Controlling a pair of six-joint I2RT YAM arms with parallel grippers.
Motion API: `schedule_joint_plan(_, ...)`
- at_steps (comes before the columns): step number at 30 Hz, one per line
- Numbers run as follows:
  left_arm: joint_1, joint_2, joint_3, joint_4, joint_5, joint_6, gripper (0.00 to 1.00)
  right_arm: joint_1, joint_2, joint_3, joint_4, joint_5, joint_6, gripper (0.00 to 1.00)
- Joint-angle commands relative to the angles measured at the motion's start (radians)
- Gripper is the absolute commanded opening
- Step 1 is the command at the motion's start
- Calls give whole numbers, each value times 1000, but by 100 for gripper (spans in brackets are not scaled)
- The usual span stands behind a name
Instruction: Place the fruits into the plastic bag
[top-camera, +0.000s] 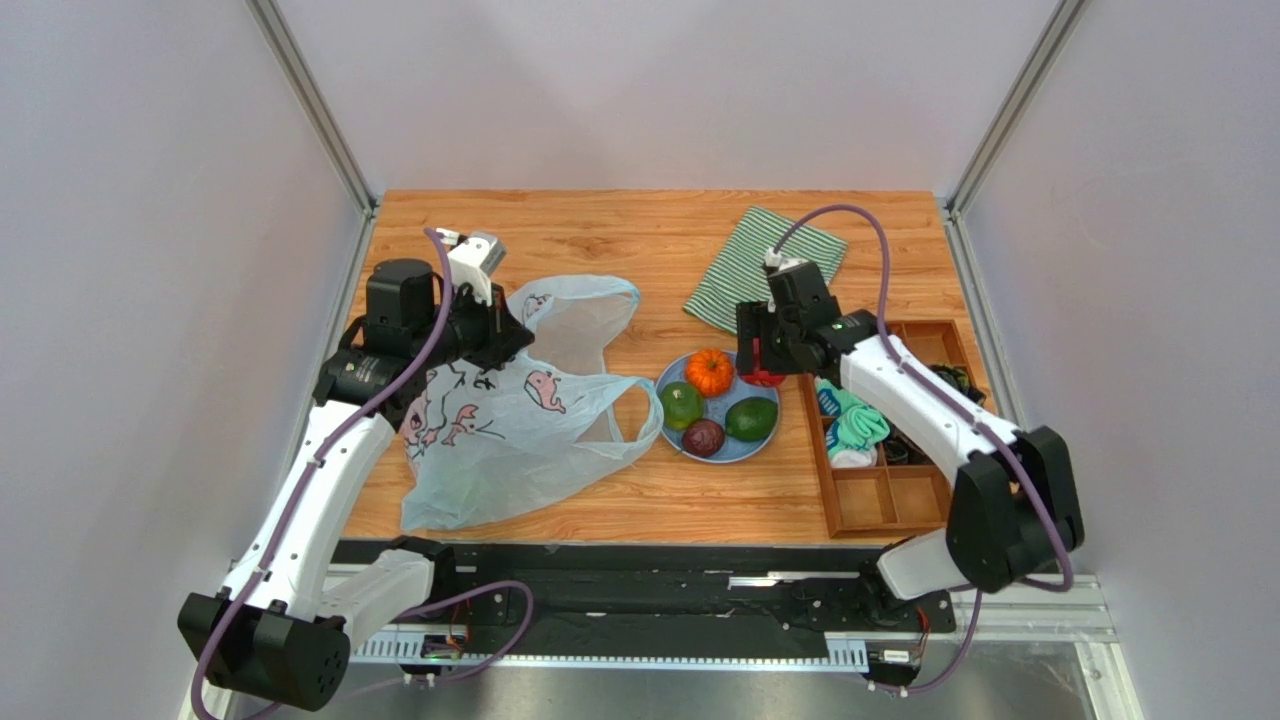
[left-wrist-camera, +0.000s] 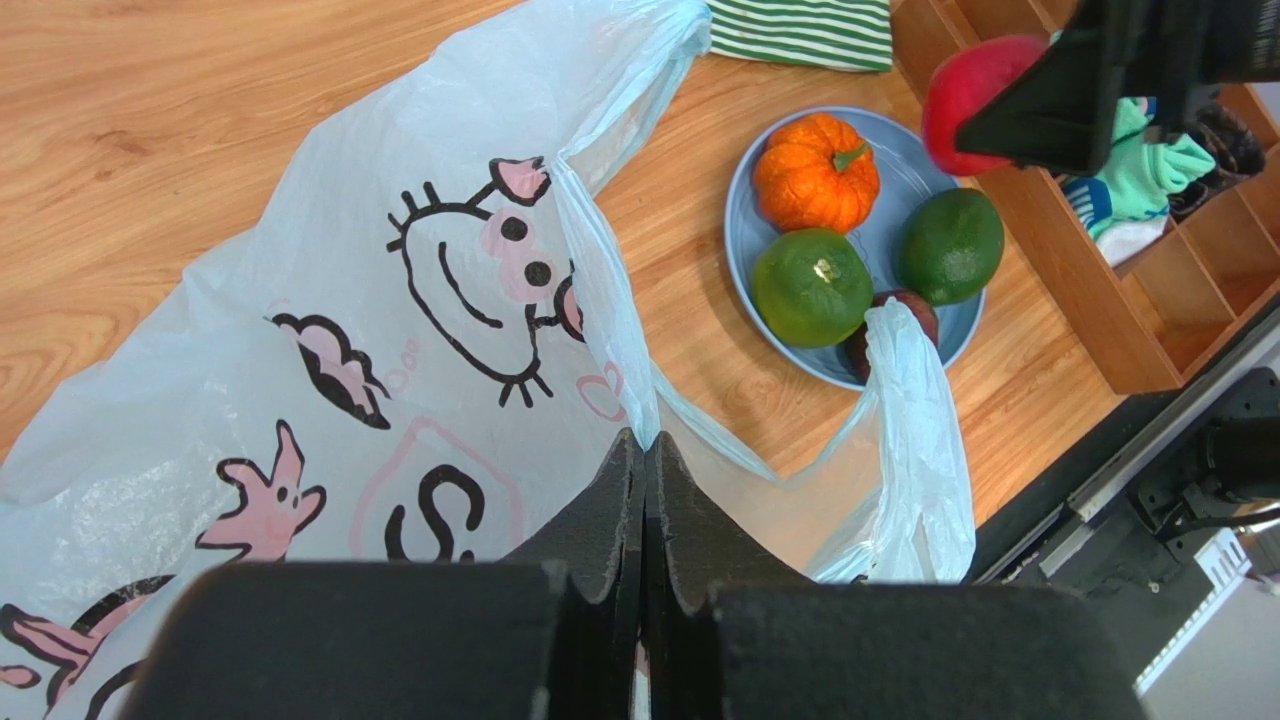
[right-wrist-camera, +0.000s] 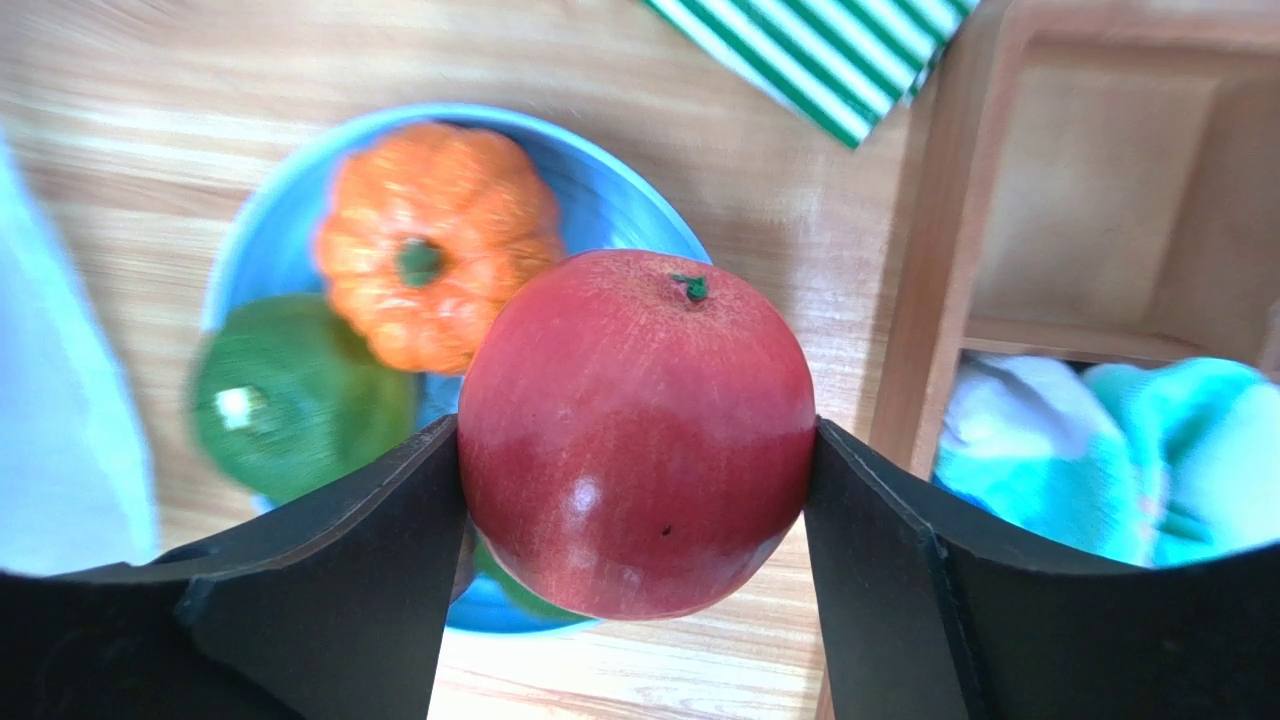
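The pale blue plastic bag (top-camera: 511, 428) with pink whales lies at centre left, and its print fills the left wrist view (left-wrist-camera: 376, 330). My left gripper (top-camera: 504, 338) is shut on the bag's rim (left-wrist-camera: 646, 444). My right gripper (top-camera: 763, 360) is shut on the red apple (right-wrist-camera: 639, 435) and holds it just above the right side of the blue plate (top-camera: 669, 428). The apple also shows in the left wrist view (left-wrist-camera: 969, 83). On the plate lie an orange fruit (top-camera: 709, 371), a bright green ball (top-camera: 682, 405), a dark purple one (top-camera: 703, 437) and a dark green one (top-camera: 751, 420). Grapes are out of view.
A green striped cloth (top-camera: 759, 263) lies behind the plate. A wooden compartment tray (top-camera: 887, 503) with teal cloth (top-camera: 854, 428) and small items stands right of the plate, close to my right arm. One bag handle (left-wrist-camera: 917, 435) reaches the plate's left edge.
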Motion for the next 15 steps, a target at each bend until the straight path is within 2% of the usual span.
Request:
schedule_joint_plan(1,5,-9,28,14,3,10,0,19,-143,-16,91,-50,8,48)
schedule_joint_plan(2,4,-9,26,11,8,10,0,21,-178,-25,121,-80,8,47)
schedule_joint_plan(4,5,-9,26,14,16,10,0,25,-195,-65,257,-251,19,44)
schedule_joint_plan(6,5,-9,26,16,26,11,0,24,-160,-77,380,-422,45,43)
schedule_joint_plan(9,4,-9,25,18,33,14,0,34,-46,-12,408,-564,79,40)
schedule_joint_plan(15,5,-9,25,19,42,14,0,116,107,146,434,-609,89,40)
